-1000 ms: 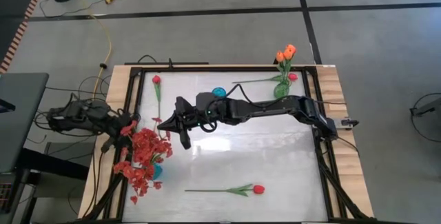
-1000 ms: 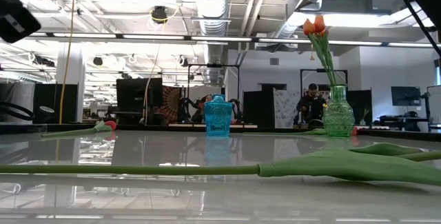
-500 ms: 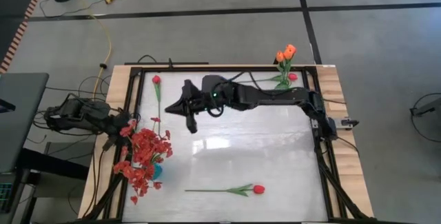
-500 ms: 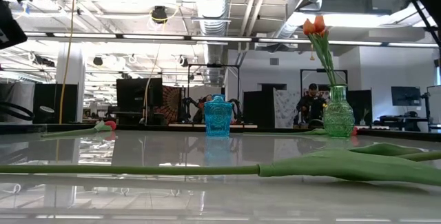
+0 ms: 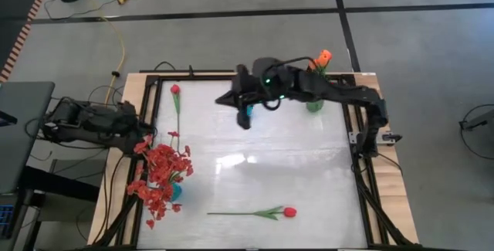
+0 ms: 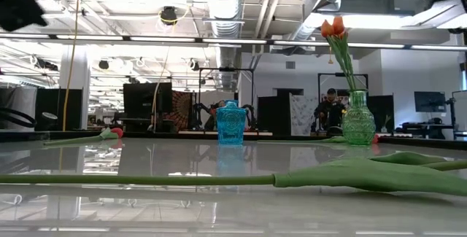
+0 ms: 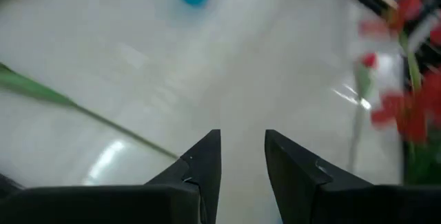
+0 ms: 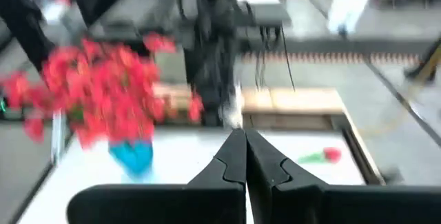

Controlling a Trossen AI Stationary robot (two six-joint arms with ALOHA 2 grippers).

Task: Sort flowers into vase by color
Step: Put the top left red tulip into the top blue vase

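Observation:
A bushy red spray (image 5: pixel 160 175) stands in a blue vase (image 8: pixel 134 154) at the table's left. Orange tulips (image 5: pixel 319 59) stand in the green glass vase (image 6: pixel 357 120) at the far right. One red tulip (image 5: pixel 262 213) lies flat near the near edge. Another red tulip (image 5: pixel 177 104) lies flat at the far left. My right gripper (image 5: pixel 245 120), shut and empty (image 8: pixel 245 148), hovers over a small blue vase (image 6: pixel 231 123) at the far middle. My left gripper (image 7: pixel 242 151) is open and empty, drawn back at the table's left edge (image 5: pixel 137 124).
A black frame (image 5: pixel 355 139) rims the white tabletop. The table's middle (image 5: pixel 262 158) is bare between the vases and the lying tulips. Cables and a dark stand sit on the floor beyond the left edge.
My right arm has swung from beside the red spray at the table's left toward the far edge and the right, ending over the small blue vase. My left arm has moved a little toward the far edge. The flowers and vases have kept their places.

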